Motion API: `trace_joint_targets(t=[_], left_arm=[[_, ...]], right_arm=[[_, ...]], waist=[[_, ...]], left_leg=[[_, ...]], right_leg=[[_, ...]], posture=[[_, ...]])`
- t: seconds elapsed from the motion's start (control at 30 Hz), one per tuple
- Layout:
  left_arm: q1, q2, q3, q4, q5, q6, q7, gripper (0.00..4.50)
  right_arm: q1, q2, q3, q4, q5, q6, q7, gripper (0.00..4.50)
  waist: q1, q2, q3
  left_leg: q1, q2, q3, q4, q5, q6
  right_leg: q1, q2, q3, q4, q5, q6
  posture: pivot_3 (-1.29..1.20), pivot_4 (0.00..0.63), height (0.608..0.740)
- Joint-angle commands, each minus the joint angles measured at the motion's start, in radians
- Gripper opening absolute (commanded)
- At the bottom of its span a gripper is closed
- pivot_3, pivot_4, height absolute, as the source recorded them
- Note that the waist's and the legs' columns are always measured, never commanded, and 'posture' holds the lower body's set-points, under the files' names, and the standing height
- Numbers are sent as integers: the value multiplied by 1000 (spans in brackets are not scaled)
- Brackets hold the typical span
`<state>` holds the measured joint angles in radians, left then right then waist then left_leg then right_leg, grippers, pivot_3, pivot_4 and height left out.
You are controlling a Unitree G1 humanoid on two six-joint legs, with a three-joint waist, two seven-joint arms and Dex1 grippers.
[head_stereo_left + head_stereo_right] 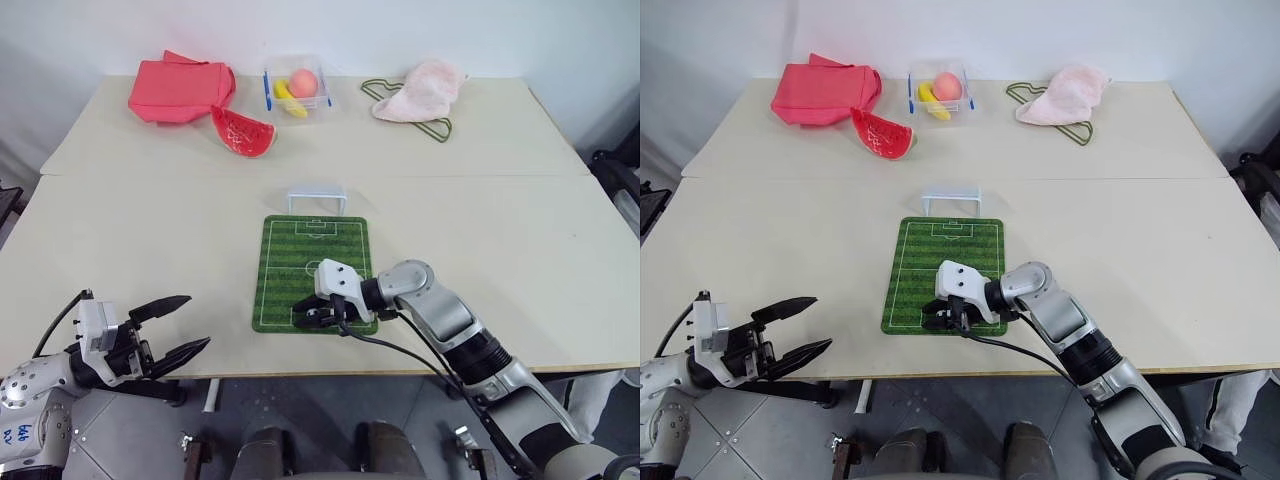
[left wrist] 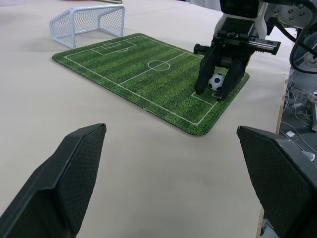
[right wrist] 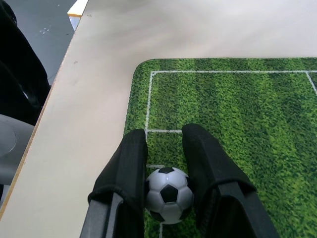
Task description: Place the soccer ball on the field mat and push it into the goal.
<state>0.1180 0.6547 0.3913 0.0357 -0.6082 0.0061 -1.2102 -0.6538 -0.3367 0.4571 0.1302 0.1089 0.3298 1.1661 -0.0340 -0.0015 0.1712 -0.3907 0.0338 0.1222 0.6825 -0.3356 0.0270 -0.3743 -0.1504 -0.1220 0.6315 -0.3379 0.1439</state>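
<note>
Tabletop field mat (image 1: 312, 262) lengthwise toward goal (image 1: 317, 198)

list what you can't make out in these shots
- Soccer ball: in the eye views, mostly hidden by the right gripper that grips it.
- Items in the clear box: too small to name beyond a round fruit and a banana.

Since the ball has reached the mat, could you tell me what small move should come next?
Probably open the right pincer to release the soccer ball. Its fingers clamp the ball at the field mat's near end, apparently touching the turf, with the goal beyond the far end.
</note>
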Motion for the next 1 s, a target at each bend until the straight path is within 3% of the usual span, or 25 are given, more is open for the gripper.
trace_joint_targets(t=[0.03,0.13,0.77,0.87,1.0], left_arm=[[8,-2,26,-39,-14,-14,9,4500],[7,-1,27,-38,-15,-14,12,4500],[-21,-5,14,-27,-11,-12,27,4500],[-27,-5,13,-22,-10,-11,26,4500],[-32,-4,13,-18,-9,-8,21,4500]], right_arm=[[-2,11,-4,5,2,-16,0,1201],[-2,12,-5,10,1,-18,1,2091],[-86,3,-53,-138,60,42,27,2091],[-67,-37,-82,-234,86,90,24,1465],[-5,-142,-83,-344,85,128,34,116]], waist=[[0,0,0],[0,0,0],[1,0,0],[5,0,0],[7,-1,0]], left_leg=[[0,0,0,0,0,0],[0,1,0,0,0,0],[0,2,0,0,0,0],[0,2,0,0,0,0],[0,1,-1,0,0,0]], right_leg=[[0,0,0,0,0,0],[0,0,0,0,0,0],[0,0,0,0,0,0],[0,0,0,0,0,0],[0,-1,0,0,0,0]], posture=[[0,150,740],[0,150,740],[0,150,740],[0,150,740],[0,150,740]])
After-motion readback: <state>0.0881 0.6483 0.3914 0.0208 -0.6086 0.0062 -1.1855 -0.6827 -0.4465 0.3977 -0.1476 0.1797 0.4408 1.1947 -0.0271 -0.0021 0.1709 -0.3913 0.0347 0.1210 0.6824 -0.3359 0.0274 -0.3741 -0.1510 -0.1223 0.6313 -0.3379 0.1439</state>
